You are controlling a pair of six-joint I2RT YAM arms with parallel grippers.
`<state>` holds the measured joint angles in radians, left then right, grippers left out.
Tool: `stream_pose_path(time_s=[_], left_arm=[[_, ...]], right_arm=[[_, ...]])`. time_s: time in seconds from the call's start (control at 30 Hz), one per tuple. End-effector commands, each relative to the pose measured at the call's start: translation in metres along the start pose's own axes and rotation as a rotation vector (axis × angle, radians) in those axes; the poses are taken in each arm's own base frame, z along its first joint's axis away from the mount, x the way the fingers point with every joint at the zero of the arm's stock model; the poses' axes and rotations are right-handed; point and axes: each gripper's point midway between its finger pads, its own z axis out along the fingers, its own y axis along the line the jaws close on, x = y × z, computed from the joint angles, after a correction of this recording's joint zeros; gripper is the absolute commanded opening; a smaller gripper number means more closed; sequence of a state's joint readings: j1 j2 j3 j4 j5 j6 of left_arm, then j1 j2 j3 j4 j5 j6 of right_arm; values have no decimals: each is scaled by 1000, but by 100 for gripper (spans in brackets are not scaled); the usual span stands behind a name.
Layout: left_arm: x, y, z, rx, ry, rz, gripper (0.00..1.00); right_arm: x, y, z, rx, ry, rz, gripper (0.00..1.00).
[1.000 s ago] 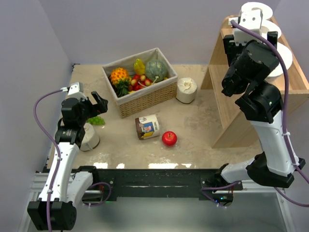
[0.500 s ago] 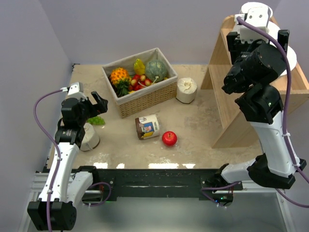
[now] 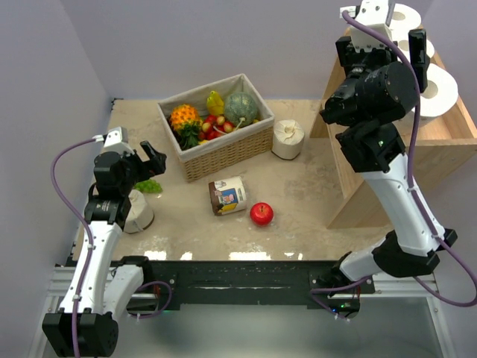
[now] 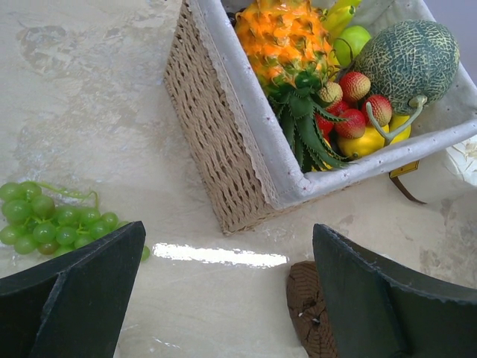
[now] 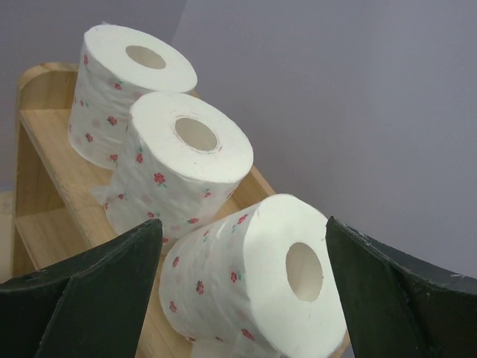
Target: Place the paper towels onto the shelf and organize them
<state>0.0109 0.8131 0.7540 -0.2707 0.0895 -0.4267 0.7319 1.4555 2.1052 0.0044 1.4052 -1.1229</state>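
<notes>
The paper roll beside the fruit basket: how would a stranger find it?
Find the wooden shelf on the right. Between it and the wicker basket stands one white paper roll, hole upward. The other rolls are up on the shelf or beneath the left arm.

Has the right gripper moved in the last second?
Yes. In the top view the right gripper has shifted left against the shelf, exposing more of the paper towels on it.

Paper towel [image 3: 141,212] half behind left arm [image 3: 95,242]
</notes>
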Motion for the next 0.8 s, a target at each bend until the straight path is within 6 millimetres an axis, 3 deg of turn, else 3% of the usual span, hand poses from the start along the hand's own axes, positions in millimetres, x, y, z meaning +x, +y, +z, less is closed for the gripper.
stream_pose_path(time_s=[0.0, 0.2, 0.33, 0.43, 0.6, 0.77], left_arm=[[-6, -6, 0, 29, -21, 13, 100], [-5, -8, 1, 40, -15, 10, 100], [-5, -7, 2, 37, -15, 9, 100], [-5, -5, 2, 26, -16, 9, 100], [-5, -2, 2, 8, -18, 12, 100], [-4, -1, 3, 3, -13, 11, 100]], right_arm=[[8, -10, -2, -1, 22, -44, 91], [17, -17, -4, -13, 13, 33, 84], [15, -9, 0, -59, -33, 52, 84], [17, 3, 9, -91, -48, 58, 84], [41, 23, 36, -123, 26, -7, 85], [47, 27, 45, -113, 34, -23, 85]])
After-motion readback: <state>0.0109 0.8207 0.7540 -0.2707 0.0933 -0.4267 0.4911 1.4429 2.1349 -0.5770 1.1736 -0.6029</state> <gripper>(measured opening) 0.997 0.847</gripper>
